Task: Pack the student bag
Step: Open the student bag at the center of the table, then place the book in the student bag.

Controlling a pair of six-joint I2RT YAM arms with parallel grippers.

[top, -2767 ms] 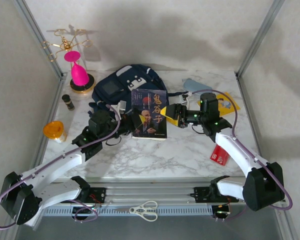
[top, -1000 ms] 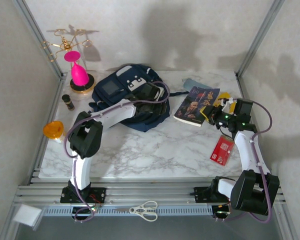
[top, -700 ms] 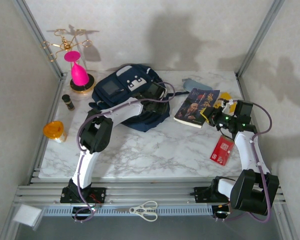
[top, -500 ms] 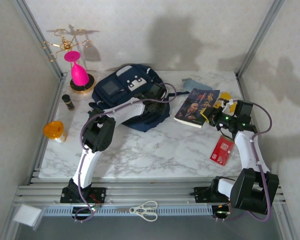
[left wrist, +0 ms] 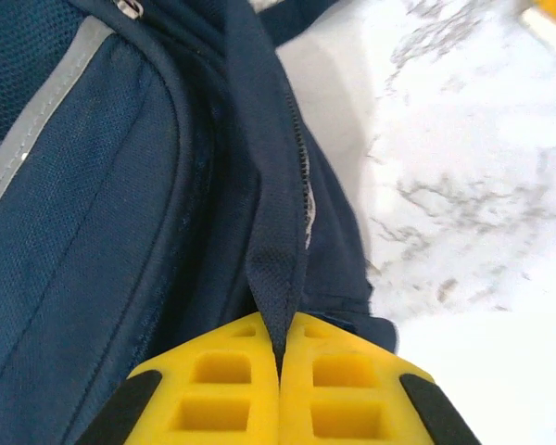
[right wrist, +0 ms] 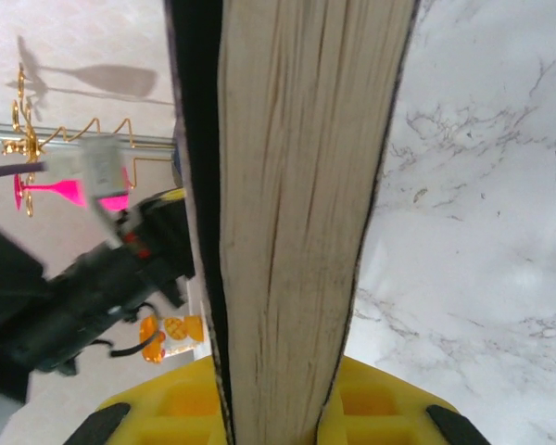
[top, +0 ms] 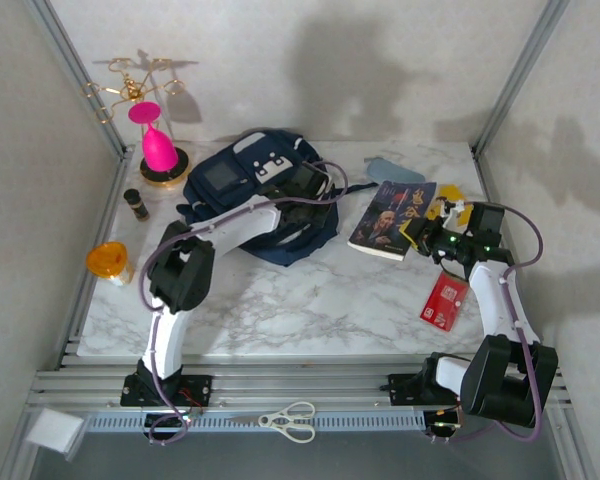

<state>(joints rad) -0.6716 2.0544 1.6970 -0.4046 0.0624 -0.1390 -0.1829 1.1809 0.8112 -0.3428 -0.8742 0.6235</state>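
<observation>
1. The left claw [left wrist: 280,345] is pressed fully together. Its ribbed yellow plastic fingers [left wrist: 213,389] pinch a thin fold of woven navy cloth at the zip edge of the bag [top: 242,152].
2. That fold rises from the pinch as a narrow, taut strip with fine zip teeth along one side. Beside it the bag's wall is coarse-weave fabric crossed by a flat grey stripe.
3. The right claw [right wrist: 273,403], to the right of the bag, is clamped on a thick paperback book [top: 392,212]. Its yellow fingers press both covers, with the rough cream page block between them.
4. The book sits tilted just right of the bag, its glossy dark cover, printed with a figure, facing up. I cannot tell whether its far edge touches the bench [top: 280,300].
5. The bag lies slumped and rounded on the white, grey-veined marble bench, showing a grey square patch and a white buckle patch.
6. Left of the bag stand a smooth pink hourglass shape [top: 160,150] on a round base, a gold wire stand [top: 130,85] behind it, a small dark cylindrical bottle [top: 136,204] and a translucent orange cup [top: 108,260].
7. Right of the bag, past the book, lie a flat red card [top: 443,300] and a soft pale-blue item [top: 392,168].
8. In front of the bag, white-handled scissors [top: 290,420] rest on the metal rail.
</observation>
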